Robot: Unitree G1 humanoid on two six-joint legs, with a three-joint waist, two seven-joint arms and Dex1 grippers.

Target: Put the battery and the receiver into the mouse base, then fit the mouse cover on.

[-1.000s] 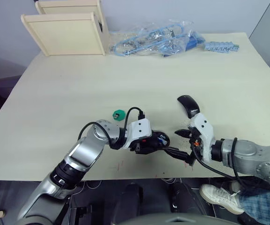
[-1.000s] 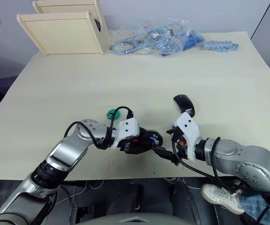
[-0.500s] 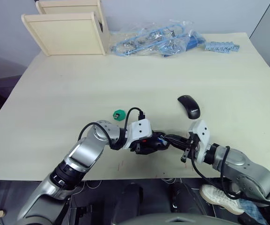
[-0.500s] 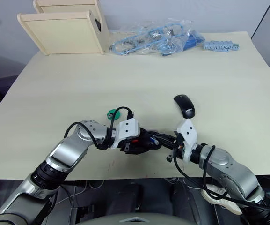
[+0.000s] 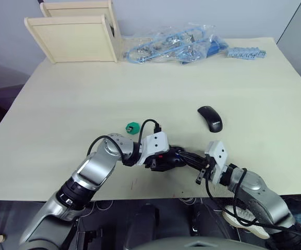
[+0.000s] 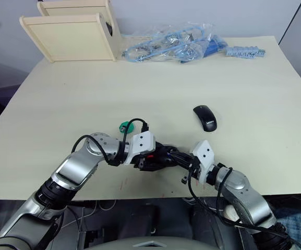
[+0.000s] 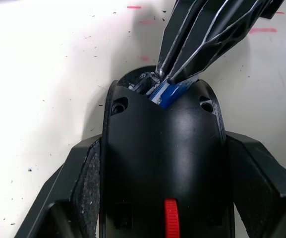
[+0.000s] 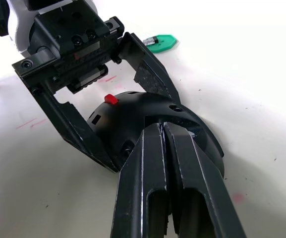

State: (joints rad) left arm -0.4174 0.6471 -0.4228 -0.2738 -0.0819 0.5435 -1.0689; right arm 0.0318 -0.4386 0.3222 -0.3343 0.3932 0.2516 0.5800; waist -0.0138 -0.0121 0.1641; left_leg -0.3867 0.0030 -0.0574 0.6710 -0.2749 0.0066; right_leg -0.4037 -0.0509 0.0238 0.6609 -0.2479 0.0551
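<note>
Items — one mouse base [image 7: 162,163], one battery [image 7: 168,92], one mouse cover [image 5: 210,118].

Black mouse base [image 7: 162,163] holds the blue battery [image 7: 166,92] in its slot; glossy mouse cover [image 5: 211,118] lies apart.

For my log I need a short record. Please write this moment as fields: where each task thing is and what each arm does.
mouse base: on the table near its front edge, clamped by left gripper
battery: blue, at the base's open end, under the right tips
right gripper: fingers together, tips pressing at the battery
mouse cover: lying apart on the table, untouched
green disc: on the table behind the left arm
receiver: cannot tell
</note>
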